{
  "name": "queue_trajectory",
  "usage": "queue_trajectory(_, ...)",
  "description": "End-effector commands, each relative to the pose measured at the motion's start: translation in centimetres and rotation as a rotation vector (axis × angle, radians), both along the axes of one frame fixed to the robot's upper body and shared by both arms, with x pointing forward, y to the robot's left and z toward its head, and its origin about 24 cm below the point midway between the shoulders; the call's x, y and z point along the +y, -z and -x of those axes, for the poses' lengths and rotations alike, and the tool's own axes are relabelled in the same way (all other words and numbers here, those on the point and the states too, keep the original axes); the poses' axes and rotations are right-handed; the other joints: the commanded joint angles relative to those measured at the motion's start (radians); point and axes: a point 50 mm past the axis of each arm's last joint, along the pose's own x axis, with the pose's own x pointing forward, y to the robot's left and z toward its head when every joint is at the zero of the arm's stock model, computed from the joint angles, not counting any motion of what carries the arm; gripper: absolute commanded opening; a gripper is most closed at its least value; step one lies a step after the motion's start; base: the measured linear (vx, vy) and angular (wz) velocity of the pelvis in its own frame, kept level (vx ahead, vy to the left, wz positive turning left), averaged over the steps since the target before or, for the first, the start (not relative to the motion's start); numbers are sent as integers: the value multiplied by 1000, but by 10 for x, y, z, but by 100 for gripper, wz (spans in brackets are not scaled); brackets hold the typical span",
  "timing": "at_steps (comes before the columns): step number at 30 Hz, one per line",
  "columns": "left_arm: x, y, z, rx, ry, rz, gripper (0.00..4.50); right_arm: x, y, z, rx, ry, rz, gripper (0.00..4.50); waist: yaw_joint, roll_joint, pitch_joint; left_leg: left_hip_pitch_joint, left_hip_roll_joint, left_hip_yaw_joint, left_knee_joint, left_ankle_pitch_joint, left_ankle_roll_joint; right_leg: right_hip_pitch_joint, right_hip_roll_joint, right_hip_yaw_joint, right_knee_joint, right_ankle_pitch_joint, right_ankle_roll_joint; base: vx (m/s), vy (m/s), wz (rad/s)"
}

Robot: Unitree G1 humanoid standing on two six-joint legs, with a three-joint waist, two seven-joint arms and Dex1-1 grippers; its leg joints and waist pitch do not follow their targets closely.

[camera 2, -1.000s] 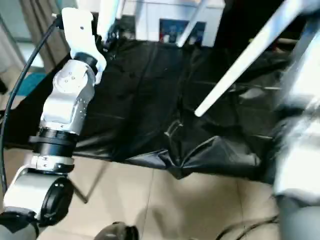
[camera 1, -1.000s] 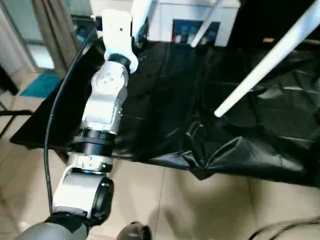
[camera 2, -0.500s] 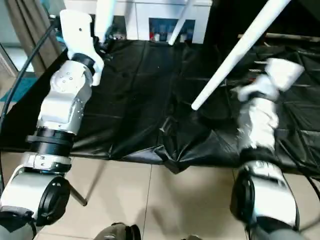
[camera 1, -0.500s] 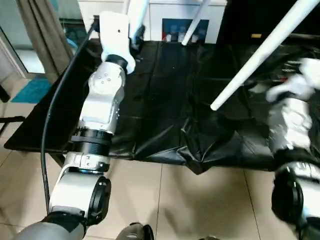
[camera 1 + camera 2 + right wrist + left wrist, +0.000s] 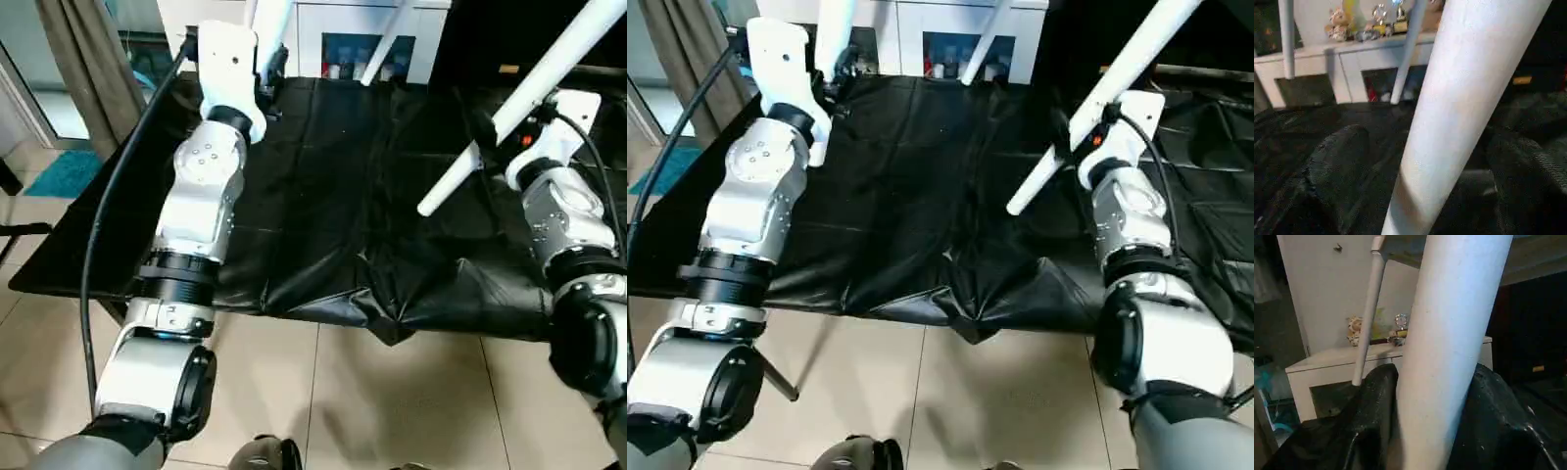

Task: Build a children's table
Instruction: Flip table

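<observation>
1. You see the children's table (image 5: pixel 549 69) held up above the black-covered work table (image 5: pixel 323 196). Its white legs slant across the top of your head view.
2. Your left gripper (image 5: pixel 1425 431) is closed on one white leg (image 5: pixel 1449 333). The black fingers (image 5: pixel 1374 406) press on both sides of it, at the far left of the work table.
3. Your right gripper (image 5: pixel 1420 171) has another leg (image 5: pixel 1459 107) between its fingers (image 5: pixel 1337 166). There are gaps on both sides, so the jaws are open around it.
4. That leg's free end (image 5: pixel 428 208) hangs over the middle of the black cover.
5. The near edge of the cover (image 5: pixel 392 328) sags over the tile floor (image 5: pixel 392 401), with free room below.
6. Your wrist views show a white cabinet (image 5: pixel 1327 367) with small figures (image 5: pixel 1355 328) on top, past the table.
</observation>
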Motion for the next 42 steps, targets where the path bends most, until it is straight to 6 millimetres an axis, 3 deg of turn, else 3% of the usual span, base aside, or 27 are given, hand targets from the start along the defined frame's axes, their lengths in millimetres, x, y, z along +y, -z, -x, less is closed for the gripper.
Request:
queue_trajectory(1,3,-20,6,-83,1,30,191,1,-8,-3,5,-25,0,372,3,-31,-103,77,94,-70,-92,-244,31,21,-40,11,-49,-97,-231,0,0,0)
queue_trajectory(5,6,-18,8,-72,3,15,191,-2,-15,-5,22,-3,6,336,4,-23,-102,81,96,-74,-100,-300,-7,15,-37,9,-49,-129,-229,0,0,0)
queue_trajectory(8,8,-16,9,-63,0,7,190,-2,-24,-7,15,-15,14,329,4,-26,-100,84,95,-74,-104,-346,-38,12,-37,9,-51,-139,-222,0,0,0)
queue_trajectory(9,8,-16,9,-63,0,6,189,-2,-24,-7,15,-16,14,308,5,-25,-100,84,96,-74,-104,-349,-42,12,-38,9,-50,-138,-221,0,0,0)
queue_trajectory(13,10,-14,10,-56,-5,0,186,-4,-29,-8,15,-25,35,278,6,-30,-100,81,94,-74,-103,-341,-41,13,-42,11,-49,-128,-216,0,0,0)
queue_trajectory(21,12,-1,16,-12,19,-9,181,-4,-32,-8,7,-15,41,200,13,-24,-101,81,95,-73,-101,-316,-24,13,-40,11,-47,-104,-222,0,0,0)
queue_trajectory(23,10,2,17,-6,34,-10,178,-2,-35,-9,-13,-12,38,186,12,-29,-97,81,95,-73,-102,-341,-31,12,-40,12,-52,-137,-214,0,0,0)
queue_trajectory(25,10,4,17,-4,39,-10,177,-2,-37,-9,-25,-10,33,180,14,-26,-97,83,96,-74,-104,-353,-39,9,-40,12,-52,-152,-209,0,0,0)
queue_trajectory(28,11,14,19,12,54,-15,173,1,-45,-10,-90,-20,28,171,14,-29,-98,86,96,-74,-107,-376,-61,5,-39,12,-52,-171,-196,0,0,0)
queue_trajectory(32,14,27,21,42,55,-23,171,2,-49,-9,-152,-28,30,165,13,-32,-99,84,96,-73,-106,-364,-57,6,-41,13,-52,-158,-188,0,0,0)
queue_trajectory(35,15,41,23,74,63,-34,167,0,-44,-5,-201,-30,28,161,15,-31,-101,83,96,-72,-103,-332,-41,7,-40,14,-50,-126,-189,0,0,0)
queue_trajectory(36,15,46,23,87,68,-40,167,-2,-38,-1,-218,-19,15,160,17,-25,-103,86,97,-71,-102,-304,-33,7,-38,14,-47,-93,-189,0,0,0)
queue_trajectory(37,15,47,23,88,68,-41,166,-2,-37,-1,-219,-18,15,160,18,-25,-103,87,97,-70,-103,-293,-28,6,-36,14,-48,-78,-186,0,0,0)
queue_trajectory(38,15,50,24,95,69,-45,166,-3,-31,2,-229,-13,20,159,19,-20,-103,90,98,-70,-106,-284,-29,4,-31,12,-46,-58,-182,0,0,0)
queue_trajectory(40,15,54,24,104,70,-47,166,-4,-20,8,-241,-10,37,159,18,-22,-107,94,97,-70,-105,-260,-34,6,-26,8,-40,-18,-186,0,0,0)
queue_trajectory(41,15,57,24,111,70,-48,165,-4,-11,14,-249,0,45,159,22,-12,-107,95,97,-70,-106,-255,-38,5,-25,9,-40,-7,-181,0,0,0)
queue_trajectory(42,14,60,23,120,74,-53,164,-4,1,23,-255,12,54,159,23,-11,-106,97,98,-69,-109,-261,-43,4,-24,9,-43,-8,-172,0,0,0)
